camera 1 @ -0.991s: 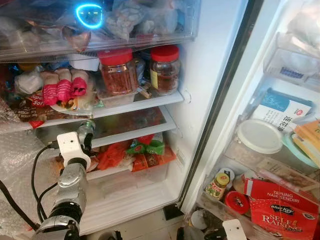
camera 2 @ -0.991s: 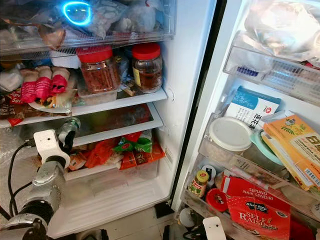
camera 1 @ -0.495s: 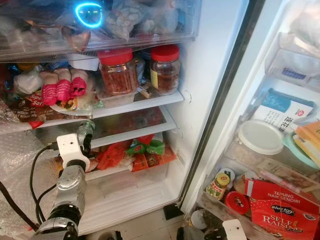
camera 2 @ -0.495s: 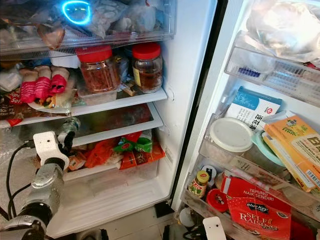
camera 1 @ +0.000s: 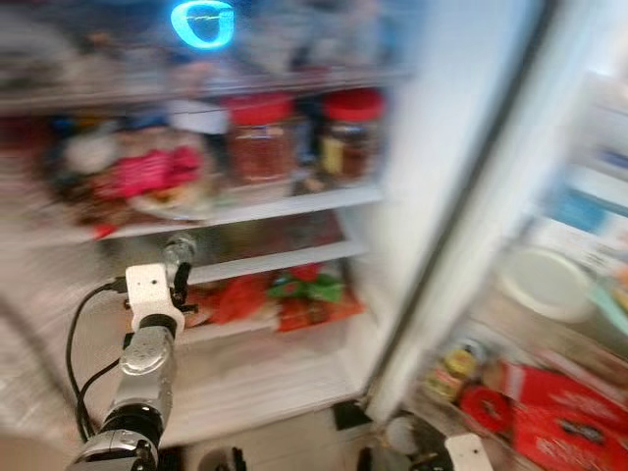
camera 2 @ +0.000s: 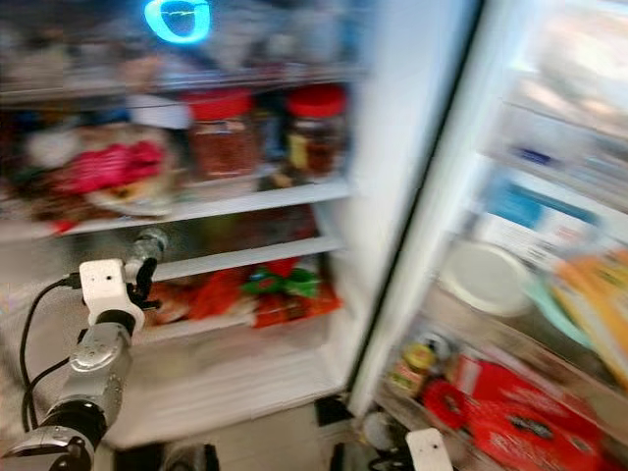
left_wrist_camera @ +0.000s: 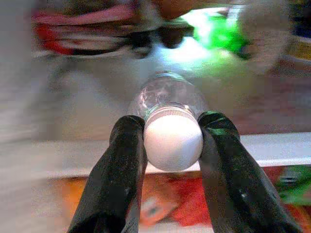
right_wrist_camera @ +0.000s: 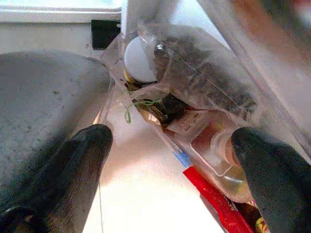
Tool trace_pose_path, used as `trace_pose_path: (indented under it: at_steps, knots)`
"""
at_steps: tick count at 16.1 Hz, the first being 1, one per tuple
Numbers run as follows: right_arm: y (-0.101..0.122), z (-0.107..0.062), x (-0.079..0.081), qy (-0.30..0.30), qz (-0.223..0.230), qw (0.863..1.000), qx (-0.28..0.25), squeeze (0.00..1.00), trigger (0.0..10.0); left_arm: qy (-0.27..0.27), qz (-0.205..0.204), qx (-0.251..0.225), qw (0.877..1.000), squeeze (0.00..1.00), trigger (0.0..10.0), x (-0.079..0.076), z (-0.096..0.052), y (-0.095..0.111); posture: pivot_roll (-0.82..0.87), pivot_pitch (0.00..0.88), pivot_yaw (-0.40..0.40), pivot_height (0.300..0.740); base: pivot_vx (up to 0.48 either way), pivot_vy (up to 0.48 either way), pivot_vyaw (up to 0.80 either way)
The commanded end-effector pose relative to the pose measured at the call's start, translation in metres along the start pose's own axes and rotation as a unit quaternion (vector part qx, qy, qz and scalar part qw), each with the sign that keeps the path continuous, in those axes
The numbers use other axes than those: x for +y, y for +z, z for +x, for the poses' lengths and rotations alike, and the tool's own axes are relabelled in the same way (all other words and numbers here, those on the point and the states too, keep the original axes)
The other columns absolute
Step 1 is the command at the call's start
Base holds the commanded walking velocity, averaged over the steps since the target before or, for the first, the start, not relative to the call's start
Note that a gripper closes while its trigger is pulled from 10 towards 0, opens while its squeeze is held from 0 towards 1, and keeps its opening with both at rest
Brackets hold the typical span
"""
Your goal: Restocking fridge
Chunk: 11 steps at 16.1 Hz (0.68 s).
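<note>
Left gripper (left_wrist_camera: 172,141) pinches a small clear plastic bottle with a white cap (left_wrist_camera: 171,124), one black finger (left_wrist_camera: 121,170) on each side of the cap and neck. Seen from the head views, which are blurred, the silver left arm (camera 1: 142,373) reaches up into the open fridge and holds the bottle at the front edge of the middle glass shelf (camera 1: 265,263), just above the packets of red and green wrapped food (camera 1: 285,294) in the level below. On the white shelf (camera 1: 245,208) above sit a plate of pink-wrapped items (camera 1: 157,177) and, further right, two glass jars with red lids (camera 1: 265,137). A glowing blue ring (camera 1: 201,22) shows at the top of the fridge.

To the right, the open door holds a round white lidded tub (camera 2: 481,277) and a red flour bag (camera 2: 520,417) in its racks.

Right gripper (right_wrist_camera: 175,160) hangs low with its two black fingers (right_wrist_camera: 82,165) spread wide apart, grasping nothing, above a clear door bin (right_wrist_camera: 204,92) of packets and small bottles.
</note>
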State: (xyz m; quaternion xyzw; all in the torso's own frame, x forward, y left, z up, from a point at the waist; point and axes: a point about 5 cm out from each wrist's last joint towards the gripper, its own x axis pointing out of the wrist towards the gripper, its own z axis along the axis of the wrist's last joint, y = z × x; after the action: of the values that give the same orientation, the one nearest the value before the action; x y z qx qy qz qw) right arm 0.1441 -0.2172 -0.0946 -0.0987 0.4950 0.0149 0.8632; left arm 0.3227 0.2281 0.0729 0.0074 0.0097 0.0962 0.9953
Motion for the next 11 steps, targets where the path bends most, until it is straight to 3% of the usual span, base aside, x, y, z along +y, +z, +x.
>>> trace_pose_path:
  at_steps: [1, 5, 11]
  knots:
    - [0.004, 0.002, 0.02, 0.036, -0.007, 0.999, -0.01, 0.0, 10.0, 0.006, 0.002, 0.013, 1.0, 0.0, 10.0, 0.002, -0.003, -0.006, -0.1, 0.0, -0.029, 0.634, 0.0, 0.0, 0.8]
    - [0.004, 0.002, 0.02, 0.034, 0.001, 0.999, -0.008, 0.0, 10.0, -0.004, 0.008, 0.012, 1.0, 0.0, 10.0, 0.001, -0.003, -0.006, -0.1, 0.0, -0.027, 0.634, 0.0, 0.0, 0.1]
    - [0.004, 0.002, 0.021, 0.036, 0.003, 0.999, -0.008, 0.0, 10.0, -0.083, 0.012, 0.027, 0.996, 0.0, 10.0, -0.015, -0.004, -0.009, -0.1, 0.0, -0.026, 0.634, 0.0, 0.0, 0.0]
